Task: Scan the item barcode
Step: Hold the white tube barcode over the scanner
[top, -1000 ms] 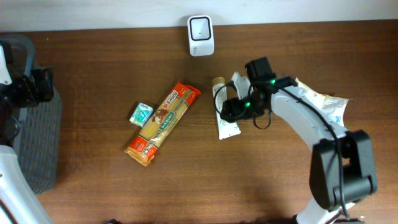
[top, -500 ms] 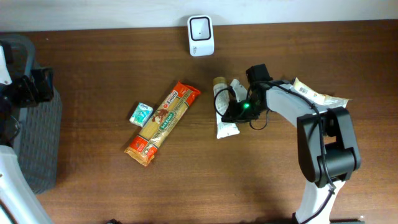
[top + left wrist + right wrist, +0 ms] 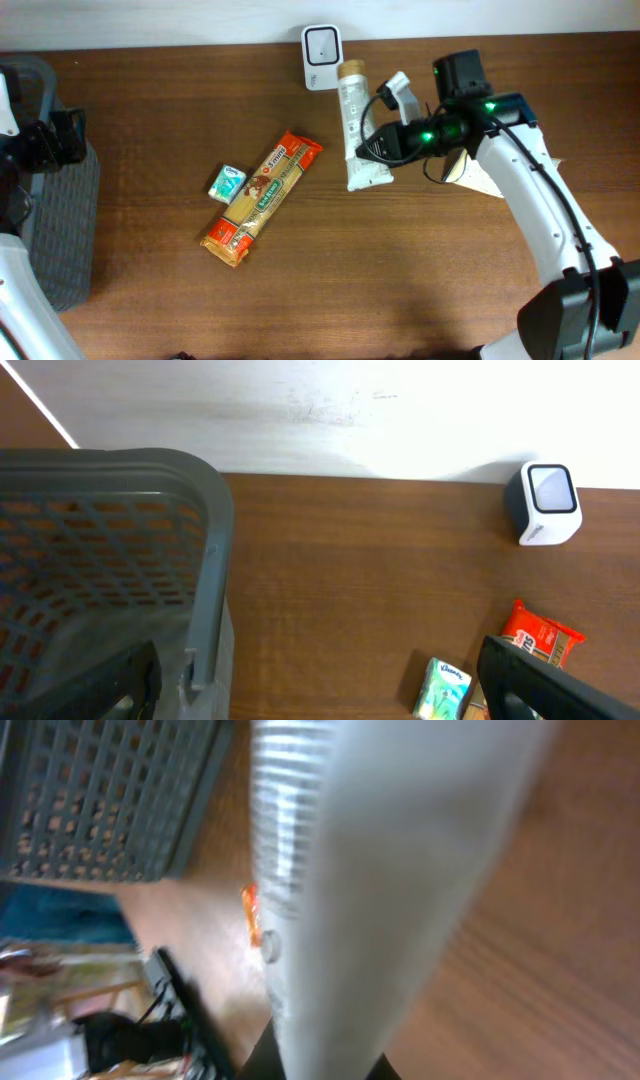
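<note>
The item is a white tube (image 3: 356, 125) with a tan cap, its cap end close beside the white barcode scanner (image 3: 322, 44) at the table's back edge. My right gripper (image 3: 374, 148) is shut on the tube near its flat lower end. The right wrist view is filled by the blurred tube (image 3: 380, 870), with the right gripper (image 3: 320, 1062) clamped at its base. At the far left, my left gripper (image 3: 320, 695) stands open with nothing between its fingers, next to the grey basket (image 3: 100, 560). The scanner (image 3: 548, 503) shows in the left wrist view too.
An orange pasta pack (image 3: 262, 197) and a small green tissue pack (image 3: 227, 184) lie left of centre. A crinkled white bag (image 3: 525, 168) lies under my right arm. The grey basket (image 3: 55, 230) fills the left edge.
My right gripper has shut on the tube and raised it off the table toward the scanner. The left arm has not moved.
</note>
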You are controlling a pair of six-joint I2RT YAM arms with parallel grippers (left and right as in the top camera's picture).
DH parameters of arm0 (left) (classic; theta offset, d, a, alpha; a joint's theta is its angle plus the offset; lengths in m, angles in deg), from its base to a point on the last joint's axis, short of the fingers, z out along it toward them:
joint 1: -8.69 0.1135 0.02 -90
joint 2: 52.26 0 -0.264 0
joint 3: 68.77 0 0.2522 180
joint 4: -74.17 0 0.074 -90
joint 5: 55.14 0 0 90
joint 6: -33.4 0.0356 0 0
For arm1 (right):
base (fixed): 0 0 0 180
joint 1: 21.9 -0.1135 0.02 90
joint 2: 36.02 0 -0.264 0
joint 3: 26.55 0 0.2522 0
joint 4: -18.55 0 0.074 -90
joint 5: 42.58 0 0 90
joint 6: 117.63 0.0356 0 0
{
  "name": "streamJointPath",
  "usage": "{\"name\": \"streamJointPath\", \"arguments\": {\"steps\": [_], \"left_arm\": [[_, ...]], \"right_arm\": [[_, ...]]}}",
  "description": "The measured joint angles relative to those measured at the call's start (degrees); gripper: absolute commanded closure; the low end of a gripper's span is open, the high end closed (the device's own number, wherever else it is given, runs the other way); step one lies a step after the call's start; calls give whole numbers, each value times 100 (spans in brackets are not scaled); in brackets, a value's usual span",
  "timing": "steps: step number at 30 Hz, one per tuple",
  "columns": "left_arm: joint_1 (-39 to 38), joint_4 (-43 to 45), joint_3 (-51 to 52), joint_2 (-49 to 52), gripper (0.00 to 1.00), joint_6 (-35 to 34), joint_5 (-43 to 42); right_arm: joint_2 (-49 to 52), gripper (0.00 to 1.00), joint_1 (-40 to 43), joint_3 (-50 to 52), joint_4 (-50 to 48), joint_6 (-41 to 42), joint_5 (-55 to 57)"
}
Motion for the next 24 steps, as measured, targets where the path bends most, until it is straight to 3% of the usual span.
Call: {"name": "streamJointPath", "arguments": {"steps": [4, 6, 7, 10, 15, 24], "left_arm": [[0, -7, 0, 0, 1, 0, -2], [0, 11, 0, 0, 1, 2, -4], [0, 4, 0, 0, 1, 0, 0], [0, 0, 0, 0, 1, 0, 0], [0, 4, 0, 0, 1, 0, 0], [0, 4, 0, 0, 1, 0, 0]], "right_arm": [[844, 96, -413, -2747, 1080, 83, 1862], [2175, 96, -704, -4555, 1309, -216, 3359], [2623, 96, -791, -4789, 1266, -326, 3893], [3893, 96, -925, -4903, -234, -1252, 5823], [4476, 96, -938, -4905, -1180, -2647, 7117], [5222, 96, -1270, -4903, -2000, -3637, 7903]]}}
